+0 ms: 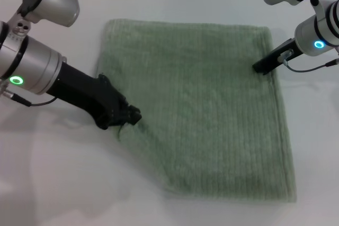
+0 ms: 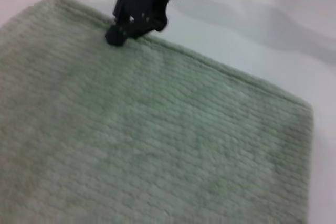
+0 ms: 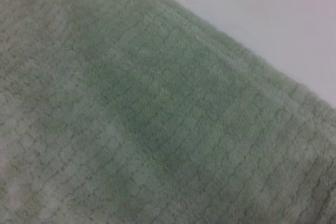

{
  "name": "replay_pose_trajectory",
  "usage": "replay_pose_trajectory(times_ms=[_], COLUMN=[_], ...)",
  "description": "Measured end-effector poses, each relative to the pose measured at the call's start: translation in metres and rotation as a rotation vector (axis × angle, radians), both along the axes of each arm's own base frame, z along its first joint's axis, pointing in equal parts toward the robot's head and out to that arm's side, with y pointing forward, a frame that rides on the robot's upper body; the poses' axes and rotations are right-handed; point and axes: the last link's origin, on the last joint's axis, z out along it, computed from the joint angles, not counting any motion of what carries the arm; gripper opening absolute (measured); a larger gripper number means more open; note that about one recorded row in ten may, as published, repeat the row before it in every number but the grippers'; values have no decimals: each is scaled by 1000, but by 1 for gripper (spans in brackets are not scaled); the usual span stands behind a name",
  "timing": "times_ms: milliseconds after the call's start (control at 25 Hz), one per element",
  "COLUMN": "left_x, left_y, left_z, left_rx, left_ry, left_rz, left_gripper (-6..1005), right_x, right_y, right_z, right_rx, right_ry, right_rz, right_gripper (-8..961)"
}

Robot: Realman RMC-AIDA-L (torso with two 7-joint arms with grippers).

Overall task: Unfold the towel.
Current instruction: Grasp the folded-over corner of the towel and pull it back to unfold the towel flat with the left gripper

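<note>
Sage-green cloth: the towel [image 1: 206, 109] lies spread on the white table [image 1: 63, 183], between the two grippers.
Left gripper: the left gripper [image 1: 130, 116] holds the towel's left edge up off the table, its fingers pinched on the cloth.
Right gripper: the right gripper [image 1: 259, 68] presses on the opposite edge, near the far corner; its fingers are closed on the cloth.
Across the cloth: the left wrist view shows that right gripper [image 2: 116, 36] at the hem.
</note>
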Motion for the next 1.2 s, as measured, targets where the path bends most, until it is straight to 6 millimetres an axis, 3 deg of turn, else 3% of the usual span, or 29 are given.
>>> replay_pose_trajectory(times_ms=[1120, 1200], left_x=[-12, -12], left_y=[-9, -8], left_z=[-1, 0], left_rx=[-74, -71], left_ry=[178, 181], left_rz=[118, 111], left_gripper=[110, 198], right_x=[-5, -5], right_y=[0, 0], right_z=[-3, -3], right_rx=[-13, -13], right_ry=[-3, -3], right_rz=[12, 12], right_gripper=[20, 20])
